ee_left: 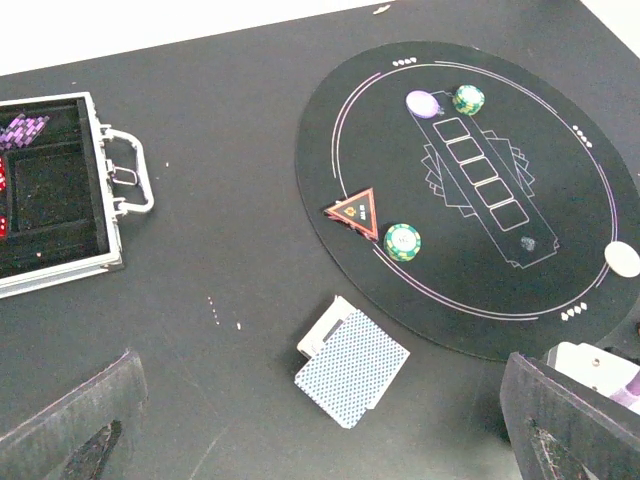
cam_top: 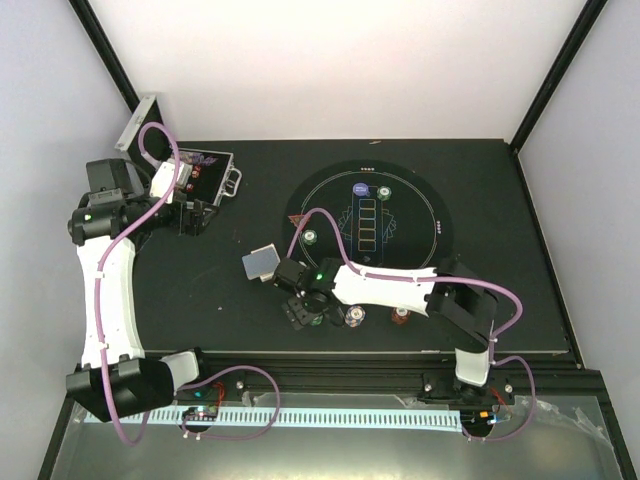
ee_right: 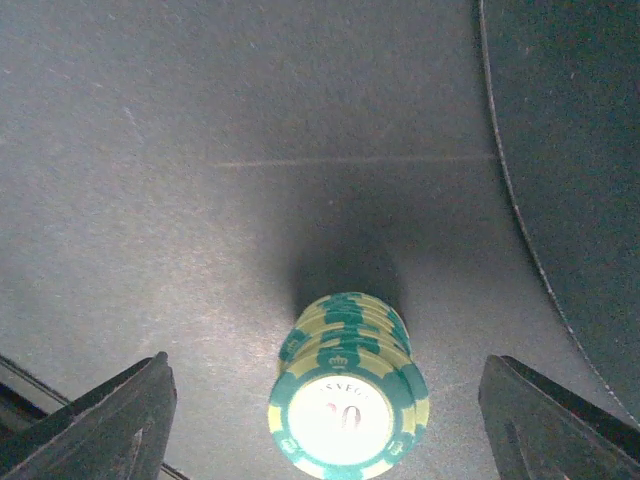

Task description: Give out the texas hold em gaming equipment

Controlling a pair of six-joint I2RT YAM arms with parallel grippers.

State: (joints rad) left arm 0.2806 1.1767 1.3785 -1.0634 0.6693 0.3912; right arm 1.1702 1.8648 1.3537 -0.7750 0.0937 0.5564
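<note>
A stack of green poker chips stands on the black table between the fingers of my right gripper. The gripper is open, with a gap on each side of the stack. In the top view the right gripper is left of a white chip and a brown-red chip. A deck of blue-backed cards lies face down below my open left gripper, which holds nothing. On the round mat lie two green chips, a pale purple chip and a white chip.
The open silver case lies at the back left, next to the left gripper in the top view. A red triangular marker sits on the mat's left edge. Black frame posts stand at the table's corners.
</note>
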